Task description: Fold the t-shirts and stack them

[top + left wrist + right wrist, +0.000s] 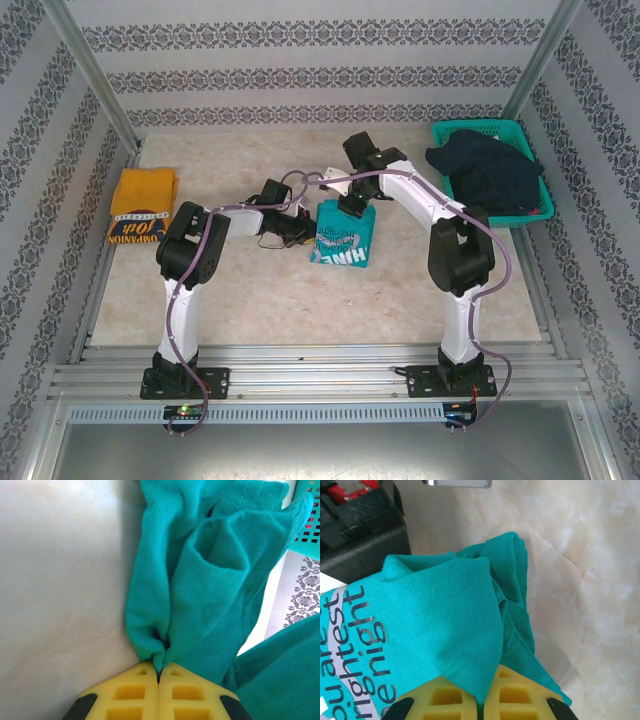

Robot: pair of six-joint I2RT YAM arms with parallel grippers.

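Left gripper [159,672] and right gripper [487,692] clamp the teal t-shirt [341,237], long axis running far-to-near.

teal t-shirt [342,238] soft knit cloth, matt, fine ribbed texture close up, stitched hem; its print white and grey, flat, smoother than the cloth
mustard t-shirt [142,200] matt cloth, dark printed band
left gripper [159,672] and right gripper [482,696] jaws yellow matt plastic, moulded hollow cells, black corners
desk [300,310] beige marble-look top, smooth, faint sheen
basket [525,135] teal plastic mesh, slightly glossy; dark cloth [485,170] in it, matt
frame rails [320,372] silvery brushed metal
arm links [178,310] white glossy shells, black matt joints
walls [300,60] patterned, matt, cloth or paper unclear
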